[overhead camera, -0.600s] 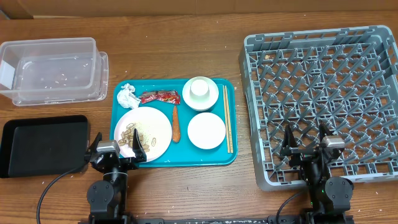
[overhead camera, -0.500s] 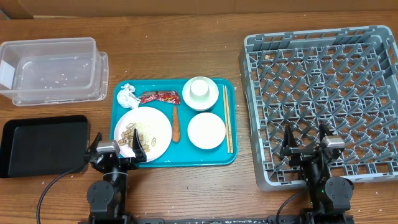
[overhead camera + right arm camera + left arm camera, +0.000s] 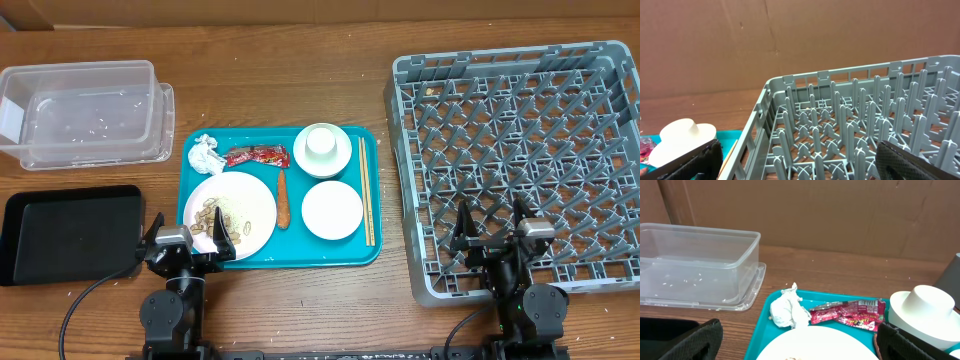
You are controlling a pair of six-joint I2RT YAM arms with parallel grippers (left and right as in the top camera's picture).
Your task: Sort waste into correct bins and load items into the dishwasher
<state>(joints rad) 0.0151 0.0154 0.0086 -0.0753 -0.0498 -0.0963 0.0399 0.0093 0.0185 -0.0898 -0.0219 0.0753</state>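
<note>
Carrot (image 3: 283, 198) lies on teal tray (image 3: 330, 253).

A clear plastic tub (image 3: 85, 110) stands at the far left corner of the table (image 3: 300, 70), and a black tray (image 3: 70, 235) lies nearer the front edge on the left. A teal tray (image 3: 330, 252) sits in the middle. At its far left corner lies a white tissue (image 3: 207, 153), with a red wrapper (image 3: 257, 156) beside it. A cup (image 3: 321, 145) sits in a bowl (image 3: 341, 152) at its far right. The large plate (image 3: 255, 205) with shells (image 3: 213, 218) takes its near left corner; a carrot (image 3: 283, 198) lies between it and the small plate (image 3: 332, 210). Chopsticks (image 3: 366, 190) lie along its right edge. The grey rack (image 3: 520, 160) fills the right side of the table. The left gripper (image 3: 187, 238) and the right gripper (image 3: 491, 228) have jaws spread wide at the front edge.
</note>
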